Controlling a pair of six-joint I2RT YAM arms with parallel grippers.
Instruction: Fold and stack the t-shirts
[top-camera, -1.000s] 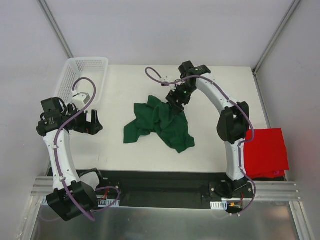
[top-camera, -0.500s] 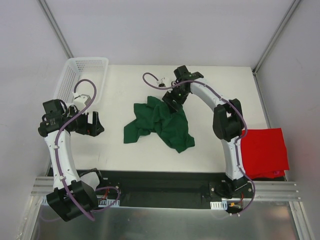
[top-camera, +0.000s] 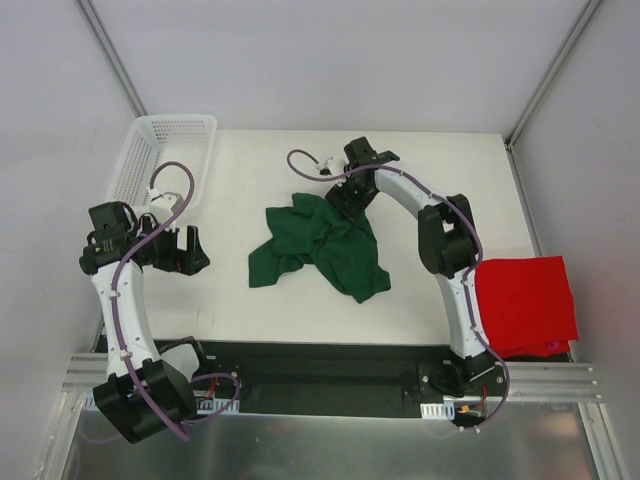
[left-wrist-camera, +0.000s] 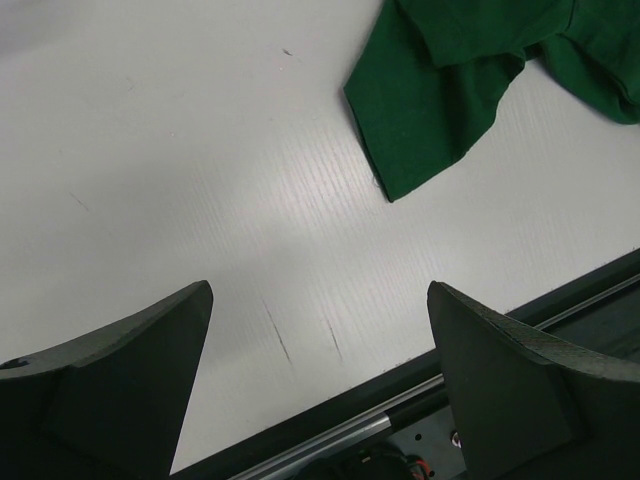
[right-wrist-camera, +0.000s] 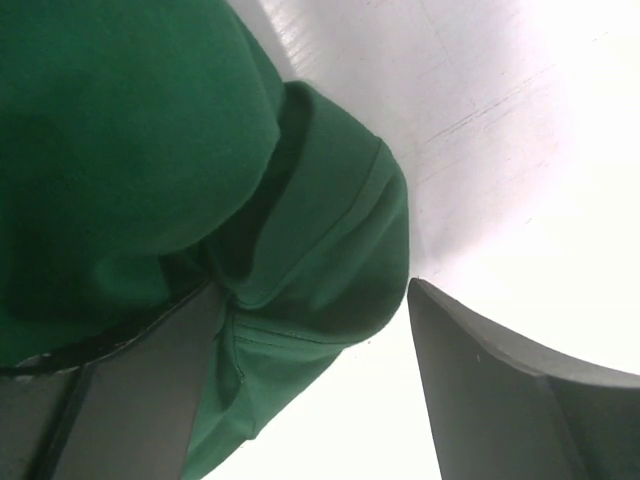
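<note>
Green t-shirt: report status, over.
Left fingers open, over bare table. Right fingers open, straddling far edge of green t-shirt. Shirt crumpled, unfolded. Red t-shirt apart, right edge.

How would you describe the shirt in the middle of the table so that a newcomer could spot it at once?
Look at the middle of the white table. The green t-shirt lies there in a crumpled heap, the right gripper at its far edge. Unlike the red t-shirt, flat at the near right corner, it is dark and rumpled.
</note>
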